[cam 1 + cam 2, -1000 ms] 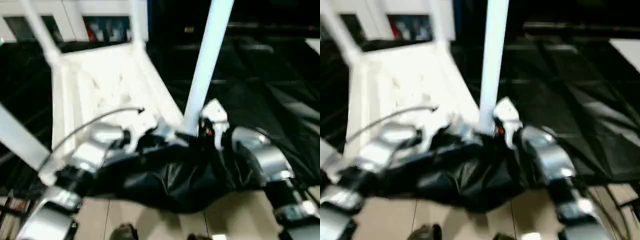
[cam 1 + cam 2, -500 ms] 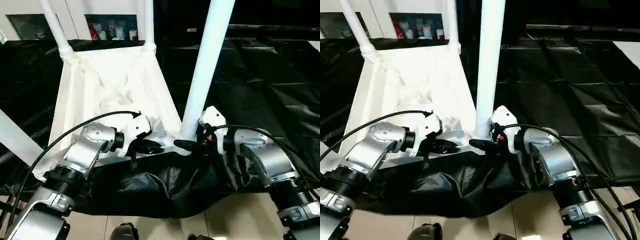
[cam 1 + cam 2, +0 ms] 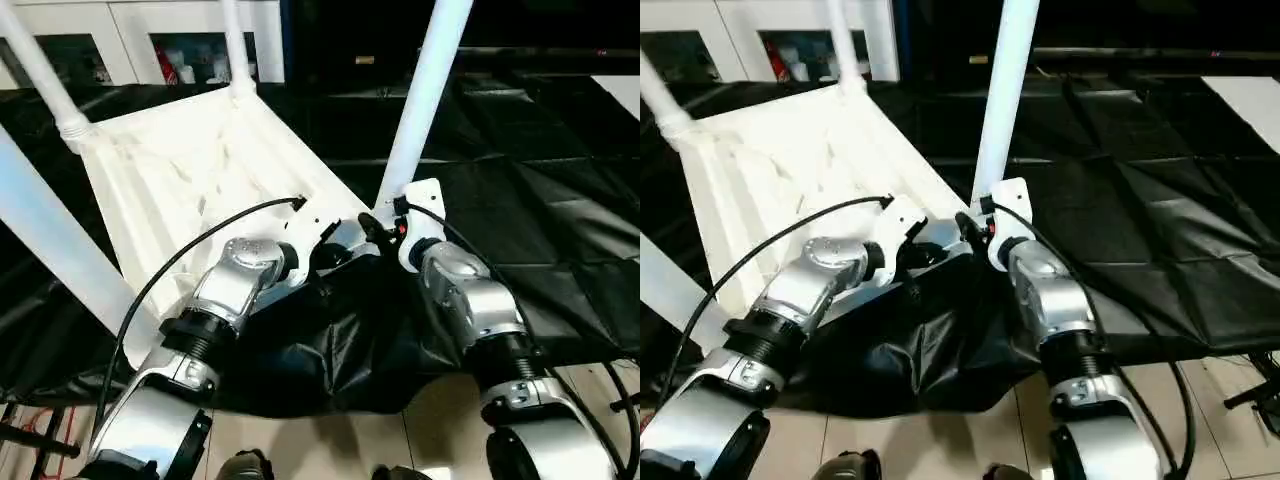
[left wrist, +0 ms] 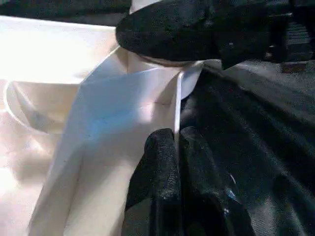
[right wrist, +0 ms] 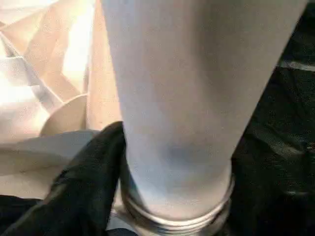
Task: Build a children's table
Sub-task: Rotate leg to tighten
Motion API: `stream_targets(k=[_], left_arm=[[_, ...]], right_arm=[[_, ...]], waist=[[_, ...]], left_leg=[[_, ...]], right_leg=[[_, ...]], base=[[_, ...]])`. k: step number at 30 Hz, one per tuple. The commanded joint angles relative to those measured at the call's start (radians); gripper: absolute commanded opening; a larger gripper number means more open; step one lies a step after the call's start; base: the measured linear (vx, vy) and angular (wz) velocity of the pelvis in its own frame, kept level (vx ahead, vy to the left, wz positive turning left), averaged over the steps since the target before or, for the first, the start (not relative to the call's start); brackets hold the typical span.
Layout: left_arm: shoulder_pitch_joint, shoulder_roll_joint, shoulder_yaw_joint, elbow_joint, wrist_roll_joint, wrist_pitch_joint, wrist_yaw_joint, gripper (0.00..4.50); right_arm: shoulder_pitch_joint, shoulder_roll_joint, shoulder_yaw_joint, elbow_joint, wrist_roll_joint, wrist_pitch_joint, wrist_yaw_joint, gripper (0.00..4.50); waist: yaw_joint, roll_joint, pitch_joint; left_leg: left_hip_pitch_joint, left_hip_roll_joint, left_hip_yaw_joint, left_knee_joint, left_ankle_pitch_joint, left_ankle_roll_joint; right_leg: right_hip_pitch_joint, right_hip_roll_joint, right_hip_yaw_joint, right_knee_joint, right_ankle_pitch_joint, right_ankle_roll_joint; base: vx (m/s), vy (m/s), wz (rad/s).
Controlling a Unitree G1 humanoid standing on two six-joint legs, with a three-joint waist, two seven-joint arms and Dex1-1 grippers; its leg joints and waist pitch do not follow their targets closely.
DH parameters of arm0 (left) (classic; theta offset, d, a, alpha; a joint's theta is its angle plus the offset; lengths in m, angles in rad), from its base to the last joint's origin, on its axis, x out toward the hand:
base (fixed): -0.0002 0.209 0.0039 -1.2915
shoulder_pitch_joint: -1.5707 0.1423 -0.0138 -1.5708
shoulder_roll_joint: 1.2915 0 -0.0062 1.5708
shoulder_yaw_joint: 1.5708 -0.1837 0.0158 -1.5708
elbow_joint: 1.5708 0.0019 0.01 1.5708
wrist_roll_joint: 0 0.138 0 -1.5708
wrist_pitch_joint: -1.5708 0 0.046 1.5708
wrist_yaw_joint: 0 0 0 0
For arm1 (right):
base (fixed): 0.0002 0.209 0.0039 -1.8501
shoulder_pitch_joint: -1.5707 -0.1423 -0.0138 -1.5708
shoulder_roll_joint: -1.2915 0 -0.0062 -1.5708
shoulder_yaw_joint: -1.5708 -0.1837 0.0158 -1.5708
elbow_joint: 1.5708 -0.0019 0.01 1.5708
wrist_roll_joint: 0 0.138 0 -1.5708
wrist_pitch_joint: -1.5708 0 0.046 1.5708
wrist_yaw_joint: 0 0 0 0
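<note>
1. Four legs stand up from the upturned tabletop [image 3: 190, 170], which lies ribbed side up on the black-draped work table [image 3: 540, 200]. Left of the tabletop's centre: the near-left leg [image 3: 50, 245] and the far-left leg [image 3: 40, 80].
2. Left gripper [image 3: 335, 252]: fingers pressed together, pinching the thin white rim of the tabletop at its near-right corner; in the left wrist view the fingertips [image 4: 165, 147] sit on that edge.
3. Far-right leg [image 3: 235, 45], rising at the tabletop's far corner.
4. Near-right leg [image 3: 425, 100], upright in the tabletop's near-right corner socket, just right of the left gripper.
5. Right gripper [image 3: 385, 232]: fingers partly open around the base of the near-right leg; in the right wrist view one finger [image 5: 88, 182] lies against the leg just above its collar.
</note>
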Motion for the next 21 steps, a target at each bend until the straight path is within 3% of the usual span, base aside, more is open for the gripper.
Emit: stream_targets(k=[1,4,5,9,18,21], left_arm=[[-0.03,-0.032,-0.017,-0.034,-0.016,-0.071,-0.014,0.0],[-0.007,0.001,-0.04,-0.056,-0.016,-0.078,-0.064,0.0],[0.011,0.027,-0.052,-0.071,-0.02,-0.103,-0.112,0.0],[0.049,0.076,-0.073,-0.115,-0.032,-0.149,-0.216,0.0],[0.124,0.192,-0.115,-0.22,-0.073,-0.19,-0.441,0.0],[0.139,0.214,-0.114,-0.244,-0.077,-0.18,-0.479,0.0]], right_arm=[[0.024,0.052,0.064,0.019,0.021,0.031,0.085,3.53],[0.043,0.001,0.124,-0.039,0.011,0.021,0.185,3.83],[0.059,-0.043,0.159,-0.085,0.017,0.022,0.266,3.83],[0.094,-0.13,0.216,-0.167,0.02,0.018,0.424,3.83],[0.141,-0.289,0.285,-0.272,0.028,0.026,0.679,3.83],[0.14,-0.292,0.275,-0.284,0.041,0.039,0.701,3.51]], waist=[[0.002,-0.006,-0.078],[0.005,-0.009,-0.076],[0.005,-0.01,-0.076],[0.007,-0.012,-0.077],[0.016,-0.009,-0.075],[0.021,-0.009,-0.075]], left_leg=[[0.021,0.005,0.002,-0.052,-0.144,0.049],[0.024,0.008,0.002,-0.055,-0.193,0.042],[0.024,0.008,0.003,-0.054,-0.193,0.042],[0.02,0.01,0.002,-0.052,-0.18,0.056],[0.028,0.017,0.006,-0.052,-0.203,0.062],[0.027,0.018,0.005,-0.053,-0.204,0.056]], right_leg=[[0.049,-0.032,0.023,-0.06,0.007,-0.234],[0.05,-0.033,0.023,-0.067,-0.065,-0.227],[0.051,-0.034,0.024,-0.067,-0.066,-0.224],[0.053,-0.034,0.024,-0.063,-0.043,-0.225],[0.042,-0.035,0.026,-0.062,-0.089,-0.249],[0.042,-0.036,0.027,-0.06,-0.095,-0.246]], base=[[0.0,0.0,0.0],[0.0,0.0,0.0],[0.0,0.0,0.0],[0.0,0.0,0.0],[0.0,0.0,0.0],[0.0,0.0,0.0]])
